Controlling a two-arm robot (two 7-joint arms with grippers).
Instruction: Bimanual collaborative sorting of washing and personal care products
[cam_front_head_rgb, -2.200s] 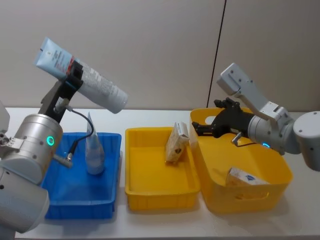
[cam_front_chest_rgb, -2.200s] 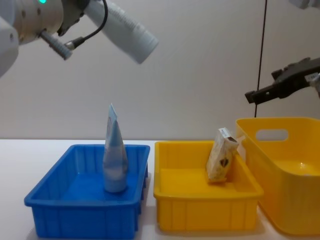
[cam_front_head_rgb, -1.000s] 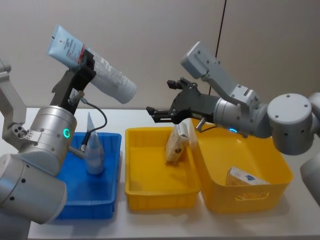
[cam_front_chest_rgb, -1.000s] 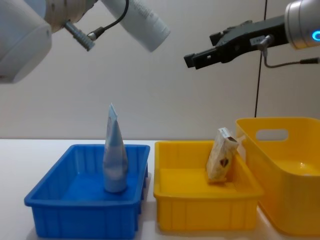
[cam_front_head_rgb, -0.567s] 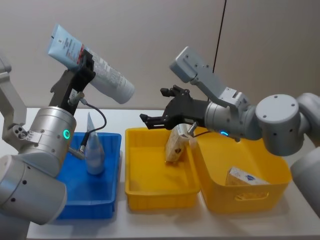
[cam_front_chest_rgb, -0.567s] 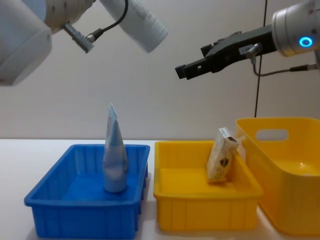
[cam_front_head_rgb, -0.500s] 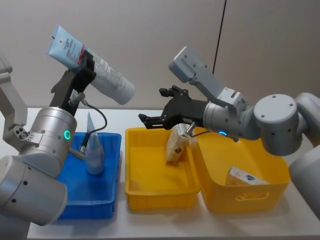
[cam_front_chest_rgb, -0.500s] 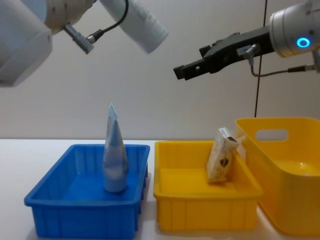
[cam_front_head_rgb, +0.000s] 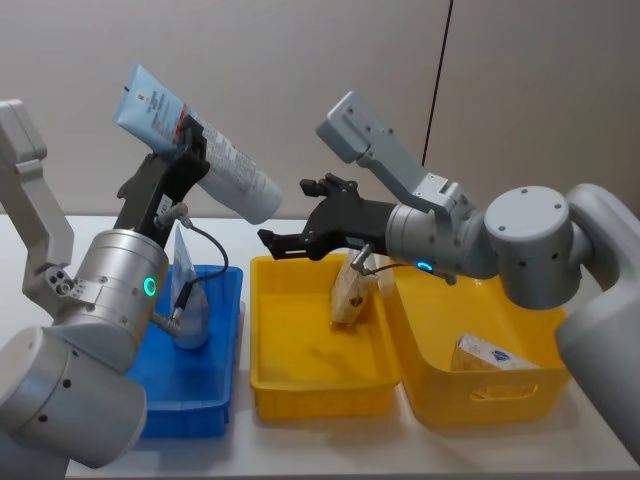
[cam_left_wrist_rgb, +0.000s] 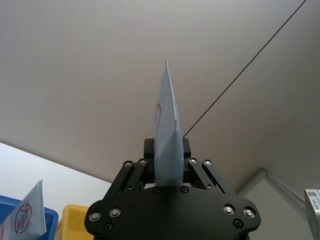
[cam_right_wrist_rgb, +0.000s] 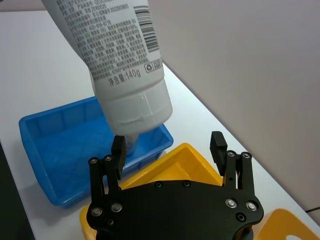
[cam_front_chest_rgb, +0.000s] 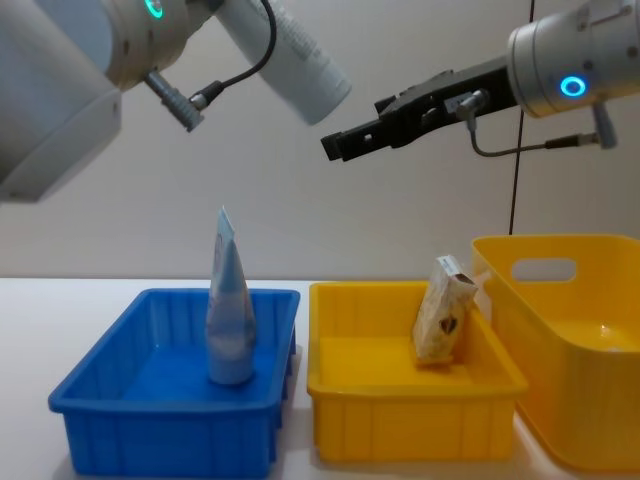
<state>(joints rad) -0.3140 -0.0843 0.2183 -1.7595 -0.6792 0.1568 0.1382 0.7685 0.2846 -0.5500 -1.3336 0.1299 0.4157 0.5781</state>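
1. This looks like a robot test lab.
2. The wall (cam_front_head_rgb: 300, 60) is bare and beige, and the table (cam_front_chest_rgb: 50, 320) is plain white.
3. A blue bin (cam_front_chest_rgb: 170, 440) and yellow bins (cam_front_chest_rgb: 400, 435) stand in a row for sorting.

The held tube (cam_front_head_rgb: 235, 175) is white with black print, pale blue at its crimp. The standing tube (cam_front_chest_rgb: 230, 330) is pale blue-white, its bin (cam_front_chest_rgb: 170, 440) blue. The tray (cam_front_chest_rgb: 400, 430) and basket (cam_front_chest_rgb: 590, 400) are yellow. The cream carton (cam_front_chest_rgb: 443, 320) bears a dark mark; the white carton (cam_front_head_rgb: 490, 353), at 4 o'clock, a blue one.
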